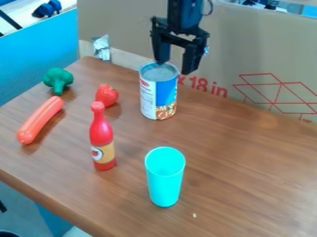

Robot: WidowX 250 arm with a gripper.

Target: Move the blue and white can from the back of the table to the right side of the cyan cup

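The black gripper [174, 67] hangs at the top centre, open, with its two fingertips spread above the rim of a tin can [159, 92]. One fingertip is over the can's top and the other by its right edge; whether either touches it I cannot tell. The can stands upright, with a blue and white label. To its left lies a red strawberry [107, 95]. A red bottle with a yellow label [102, 139] stands upright nearer the camera, and a turquoise cup [165, 178] stands upright at the lower centre.
Green broccoli [58, 79] and an orange-red sausage [40, 120] lie at the left of the wooden table [248, 166]. Cardboard [260, 55] walls off the back, with a silvery wrapped piece [101, 48] at the back left corner. A blue panel [37, 55] borders the left side.
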